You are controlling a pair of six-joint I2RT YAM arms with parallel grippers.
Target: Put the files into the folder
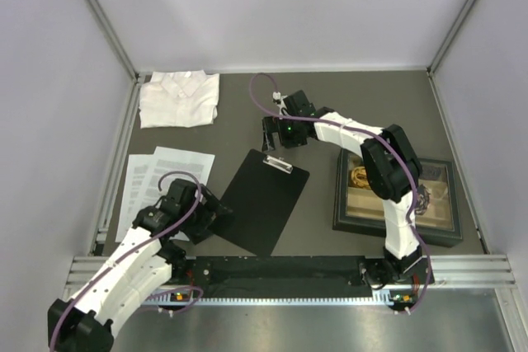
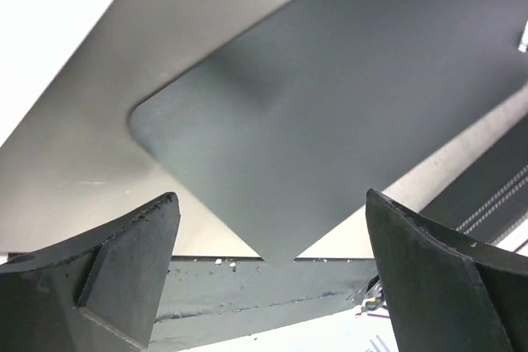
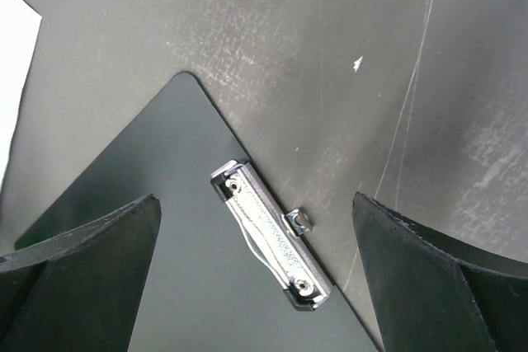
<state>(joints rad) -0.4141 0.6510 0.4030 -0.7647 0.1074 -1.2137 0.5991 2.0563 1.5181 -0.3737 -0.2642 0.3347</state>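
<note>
The black folder point(image 1: 262, 199) lies flat and slanted mid-table, its silver clip point(image 1: 277, 162) at the far short edge. The files point(image 1: 165, 175), printed white sheets, lie left of it, partly under my left arm. My left gripper point(image 1: 216, 217) is open at the folder's near left side. In the left wrist view a folder point(image 2: 330, 121) corner points between the open jaws point(image 2: 272, 241). My right gripper point(image 1: 273, 134) is open just beyond the clip. In the right wrist view the clip point(image 3: 268, 237) lies between the open jaws point(image 3: 256, 286), untouched.
A folded white shirt point(image 1: 179, 98) lies at the back left. A dark-framed tray point(image 1: 396, 232) of small items stands at the right, under my right arm. A metal rail point(image 1: 280, 269) runs along the near edge.
</note>
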